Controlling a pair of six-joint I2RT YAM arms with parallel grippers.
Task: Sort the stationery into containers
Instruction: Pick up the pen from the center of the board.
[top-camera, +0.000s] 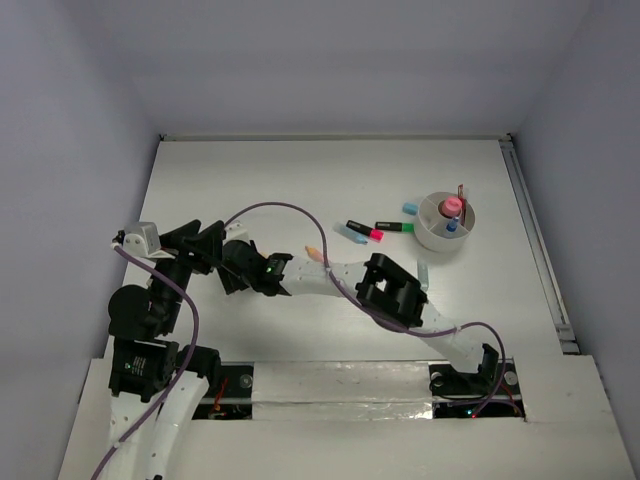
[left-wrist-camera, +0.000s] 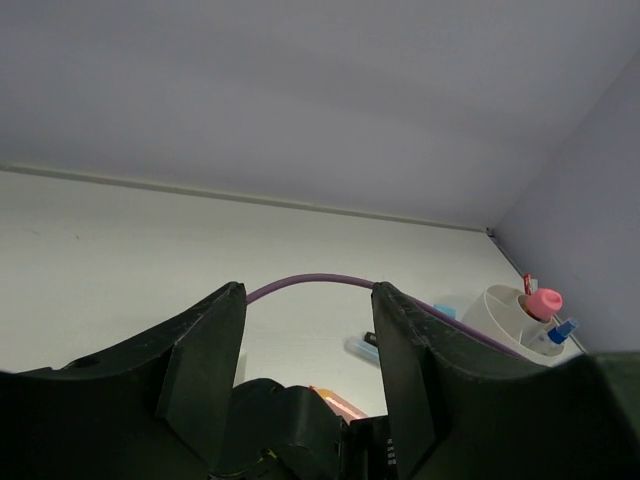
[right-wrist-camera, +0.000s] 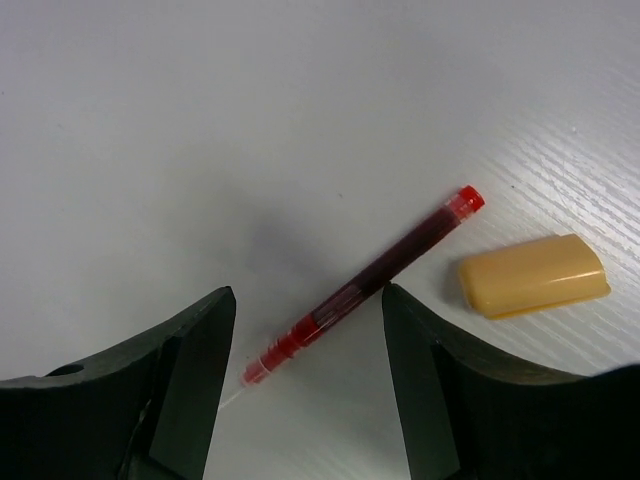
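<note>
Between the right fingers (right-wrist-camera: 195, 370), a red pen (right-wrist-camera: 365, 285) is lying slantwise on the white desk (right-wrist-camera: 150, 120). I am seeing both fingers standing spread, one to each side of the pen and not touching it. Just right of the right-hand finger, an orange piece (right-wrist-camera: 535, 275), perhaps an eraser, is resting flat near the pen's capped end but apart from it.

The left fingers (left-wrist-camera: 205, 370) are likewise standing spread, pinching nothing. A purple cable (left-wrist-camera: 310, 281) is arching across the gap beyond them. Ahead of these fingers and off to their right, the whitish cup (left-wrist-camera: 500, 312) is sitting on the desk, holding a pink-capped bottle (left-wrist-camera: 543, 300) and a blue marker (left-wrist-camera: 560, 330).

From above, a pink marker (top-camera: 370, 234), a green marker (top-camera: 395, 226) and a blue eraser (top-camera: 409, 208) are lying between the fingers and the cup, close by the cup.
</note>
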